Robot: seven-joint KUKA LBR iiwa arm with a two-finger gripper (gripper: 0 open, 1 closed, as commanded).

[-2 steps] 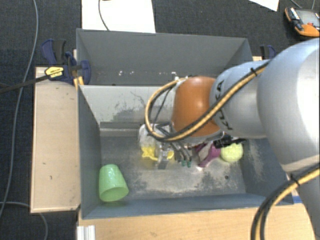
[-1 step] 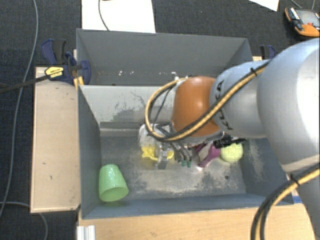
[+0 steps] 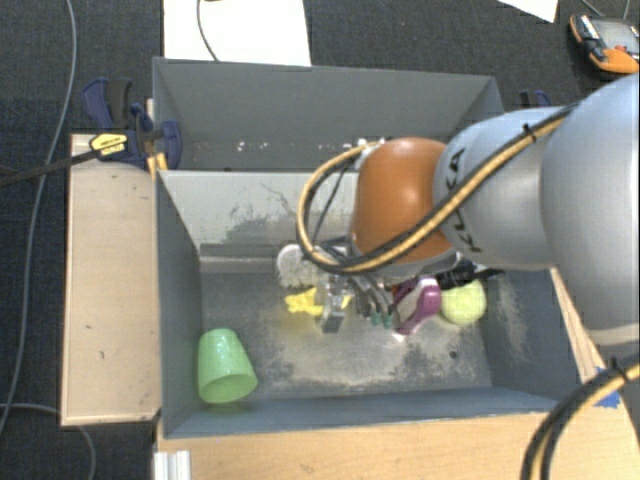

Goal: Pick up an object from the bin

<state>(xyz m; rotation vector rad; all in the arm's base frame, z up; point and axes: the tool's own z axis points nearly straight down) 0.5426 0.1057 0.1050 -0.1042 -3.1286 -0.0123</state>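
Grey arm (image 3: 570,188) holds its tool (image 3: 335,310) beside a yellow piece (image 3: 298,303) in the bin (image 3: 180,298), spread impossible to tell.

A green cup (image 3: 228,366) is blocking the lower-left corner of the bin (image 3: 320,118); bare floor (image 3: 340,363) is lying open beside it.

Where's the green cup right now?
In the camera view, the green cup sits in the bin's lower-left corner, apart from the gripper and yellow piece at centre.
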